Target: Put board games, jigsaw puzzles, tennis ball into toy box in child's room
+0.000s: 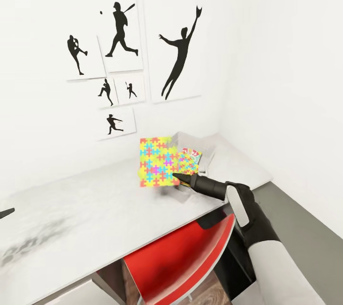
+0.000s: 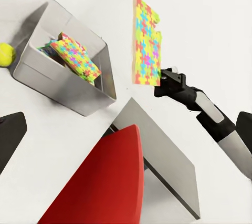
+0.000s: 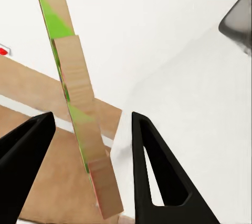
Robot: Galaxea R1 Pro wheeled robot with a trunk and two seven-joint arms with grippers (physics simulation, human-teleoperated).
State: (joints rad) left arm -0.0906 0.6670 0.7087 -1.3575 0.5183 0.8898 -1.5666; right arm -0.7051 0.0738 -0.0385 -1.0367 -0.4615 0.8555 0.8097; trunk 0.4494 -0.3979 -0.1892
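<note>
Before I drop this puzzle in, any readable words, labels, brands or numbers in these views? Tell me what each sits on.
None can be read.
Jigsaw puzzle held in the right pincer: coloured pieces only, no text.
Second puzzle in the toy box: pattern only.
Printed cover in the box: red marks, too small and blurred to read.
Wall pictures: black ball-player silhouettes, no lettering.
Tennis ball: no marking legible.

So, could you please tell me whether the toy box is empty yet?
No. The toy box already holds one jigsaw puzzle leaning inside; the tennis ball lies outside it, and the right gripper holds the other puzzle upright.
</note>
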